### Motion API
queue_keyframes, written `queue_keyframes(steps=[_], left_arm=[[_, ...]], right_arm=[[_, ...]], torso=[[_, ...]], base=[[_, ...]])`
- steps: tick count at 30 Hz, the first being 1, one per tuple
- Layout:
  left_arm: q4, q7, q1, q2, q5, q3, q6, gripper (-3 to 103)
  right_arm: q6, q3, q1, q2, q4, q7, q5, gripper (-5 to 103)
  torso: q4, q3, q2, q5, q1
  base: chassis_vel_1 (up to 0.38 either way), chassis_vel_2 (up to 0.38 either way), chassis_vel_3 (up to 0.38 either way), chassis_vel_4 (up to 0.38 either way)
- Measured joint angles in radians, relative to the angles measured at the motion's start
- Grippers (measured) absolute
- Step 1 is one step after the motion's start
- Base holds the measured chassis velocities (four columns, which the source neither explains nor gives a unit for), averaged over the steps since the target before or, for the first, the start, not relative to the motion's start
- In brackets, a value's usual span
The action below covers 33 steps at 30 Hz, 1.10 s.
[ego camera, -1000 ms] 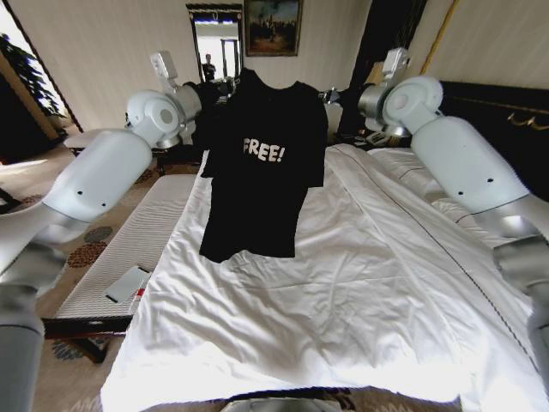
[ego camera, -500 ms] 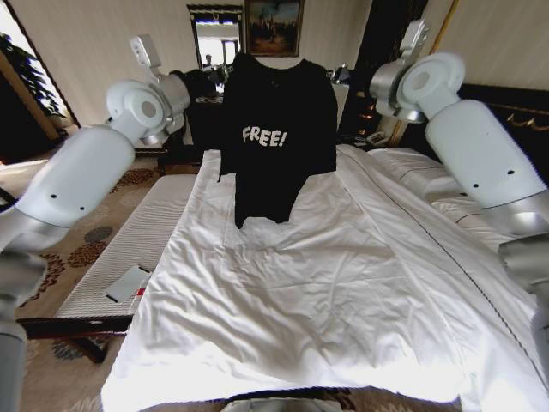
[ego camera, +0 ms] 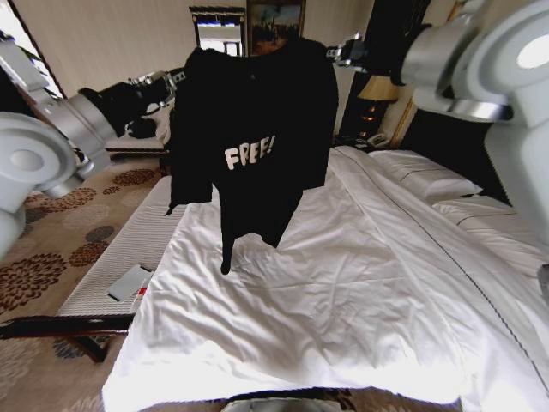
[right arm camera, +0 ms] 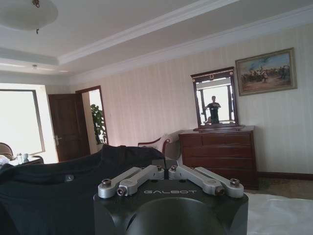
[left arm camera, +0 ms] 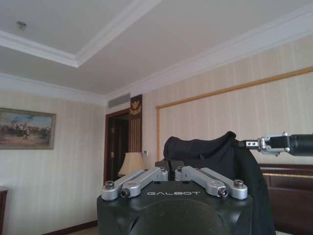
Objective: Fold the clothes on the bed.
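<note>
1. The clothes (ego camera: pixel 253 137) hang high in the air above the far left part of the bed (ego camera: pixel 360 292), stretched between both arms, hem dangling just over the duvet.
2. The left gripper (ego camera: pixel 176 79) is clenched on the left shoulder; the right gripper (ego camera: pixel 343 51) is clenched on the right shoulder.
3. The long axis runs straight down, the "FREE!" lettering facing the robot.
4. Neither arm is nearer; by the look of it, laying the garment flat calls for both to lower together, since the bed lies directly below.
</note>
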Motion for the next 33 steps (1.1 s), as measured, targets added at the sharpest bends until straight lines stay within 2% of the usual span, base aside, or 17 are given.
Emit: queue_keyframes(steps=[1, 2, 3, 5, 6, 7, 9, 10, 11, 14, 21, 23, 33], left_arm=[[-0.041, 0.001, 0.060, 0.021, -0.010, -0.077, -0.002, 1], [-0.041, 0.001, 0.060, 0.021, -0.010, -0.077, -0.002, 1], [-0.066, 0.000, 0.108, 0.033, -0.017, -0.136, -0.003, 1], [-0.150, 0.000, 0.320, 0.069, -0.056, -0.363, -0.004, 1], [-0.175, 0.000, 0.402, 0.076, -0.081, -0.429, -0.004, 1], [-0.175, 0.000, 0.402, 0.076, -0.081, -0.429, -0.004, 1], [-0.192, 0.000, 0.459, 0.083, -0.107, -0.468, -0.001, 1], [-0.205, -0.001, 0.491, 0.087, -0.130, -0.497, 0.001, 1], [-0.211, -0.001, 0.492, 0.087, -0.140, -0.505, 0.004, 1], [-0.220, -0.001, 0.482, 0.086, -0.154, -0.508, 0.013, 1], [-0.206, -0.001, 0.459, 0.106, -0.201, -0.526, 0.025, 1], [-0.194, -0.002, 0.444, 0.136, -0.258, -0.584, 0.038, 1], [-0.222, -0.002, 0.429, 0.172, -0.335, -0.648, 0.086, 1]], right_arm=[[-0.009, 0.051, -0.033, -0.044, 0.047, 0.015, 0.036, 0], [-0.009, 0.051, -0.033, -0.044, 0.047, 0.015, 0.036, 0], [-0.011, 0.081, -0.052, -0.069, 0.073, 0.026, 0.060, 0], [-0.015, 0.206, -0.140, -0.163, 0.163, 0.062, 0.144, 0], [-0.016, 0.259, -0.186, -0.223, 0.206, 0.073, 0.181, 0], [-0.016, 0.259, -0.186, -0.223, 0.206, 0.073, 0.181, 0], [-0.016, 0.310, -0.231, -0.293, 0.251, 0.088, 0.223, 0], [-0.016, 0.349, -0.257, -0.341, 0.287, 0.114, 0.274, 0], [-0.016, 0.365, -0.262, -0.359, 0.305, 0.136, 0.306, 0], [-0.016, 0.381, -0.263, -0.390, 0.334, 0.174, 0.354, 0], [-0.015, 0.399, -0.262, -0.414, 0.359, 0.225, 0.411, 0], [-0.014, 0.444, -0.260, -0.446, 0.373, 0.244, 0.475, 0], [-0.013, 0.525, -0.254, -0.530, 0.428, 0.298, 0.643, 0]], torso=[[0.0000, 0.000, 0.000, 0.0002, 0.000], [0.0000, 0.000, 0.000, 0.0002, 0.000], [-0.0001, 0.000, 0.000, 0.0005, 0.000], [0.0010, 0.000, 0.000, 0.0006, 0.000], [0.0016, 0.000, 0.000, 0.0004, 0.000], [0.0016, 0.000, 0.000, 0.0004, 0.000], [0.0005, 0.000, 0.000, -0.0009, 0.000], [0.0005, 0.000, 0.000, -0.0013, 0.000], [0.0006, 0.000, 0.000, -0.0012, 0.000], [0.0014, 0.000, 0.000, -0.0008, 0.000], [0.0010, 0.000, 0.000, -0.0003, 0.001], [0.0015, 0.000, 0.000, -0.0006, 0.001], [0.0009, 0.000, 0.000, -0.0004, 0.000]], base=[[0.000, 0.000, 0.000, 0.000], [0.000, 0.000, 0.000, 0.000], [0.000, 0.000, 0.000, 0.000], [0.000, 0.000, 0.000, 0.000], [0.000, 0.000, 0.000, 0.000], [0.000, 0.000, 0.000, 0.000], [0.000, 0.000, 0.000, 0.000], [0.000, 0.000, 0.000, 0.000], [0.000, 0.000, 0.000, 0.000], [0.000, 0.000, 0.000, 0.000], [0.000, 0.000, 0.000, 0.000], [0.000, 0.000, 0.000, 0.000], [0.000, 0.000, 0.000, 0.000]])
